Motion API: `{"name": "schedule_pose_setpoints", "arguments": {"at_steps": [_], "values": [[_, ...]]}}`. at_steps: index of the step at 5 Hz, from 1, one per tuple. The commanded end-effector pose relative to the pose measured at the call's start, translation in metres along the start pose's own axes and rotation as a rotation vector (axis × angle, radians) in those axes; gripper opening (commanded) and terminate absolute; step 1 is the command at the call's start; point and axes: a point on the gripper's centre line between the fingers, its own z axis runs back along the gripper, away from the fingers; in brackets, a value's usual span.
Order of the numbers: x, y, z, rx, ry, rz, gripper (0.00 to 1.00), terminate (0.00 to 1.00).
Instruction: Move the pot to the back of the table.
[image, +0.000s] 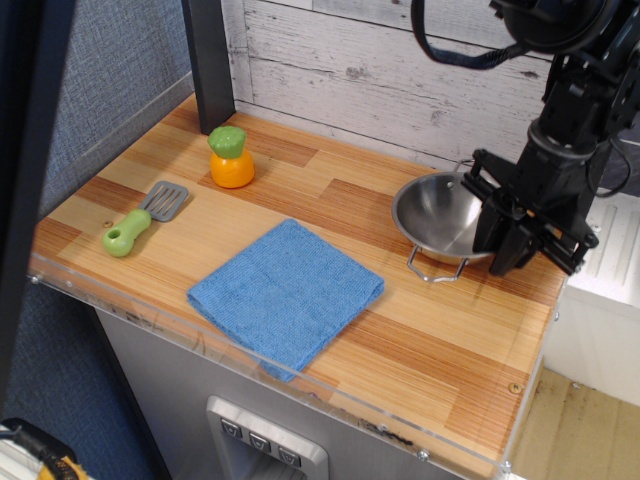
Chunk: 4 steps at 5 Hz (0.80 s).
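Note:
The pot (440, 215), a shiny steel bowl with thin wire loop handles, sits near the back right of the striped wooden table (440, 330), one handle pointing toward the front. My black gripper (503, 250) comes down at the pot's right rim, with its fingers closed over that rim. The fingertips are partly hidden by the gripper's own body.
A blue cloth (287, 291) lies in the middle front. An orange toy with a green top (231, 157) stands at the back left, and a green-handled spatula (143, 217) lies at the left. A black post (210, 60) rises at the back left. A white plank wall runs behind.

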Motion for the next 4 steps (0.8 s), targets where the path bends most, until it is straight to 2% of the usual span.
{"name": "schedule_pose_setpoints", "arguments": {"at_steps": [1,2,3,4], "values": [[-0.02,0.012,0.054,-0.064,-0.115,0.028,1.0,0.0],[-0.052,0.045,0.093,-0.175,-0.167,0.132,1.0,0.0],[-0.094,0.076,0.119,-0.195,-0.164,0.269,1.0,0.0],[-0.127,0.094,0.123,-0.17,-0.137,0.326,1.0,0.0]]}}
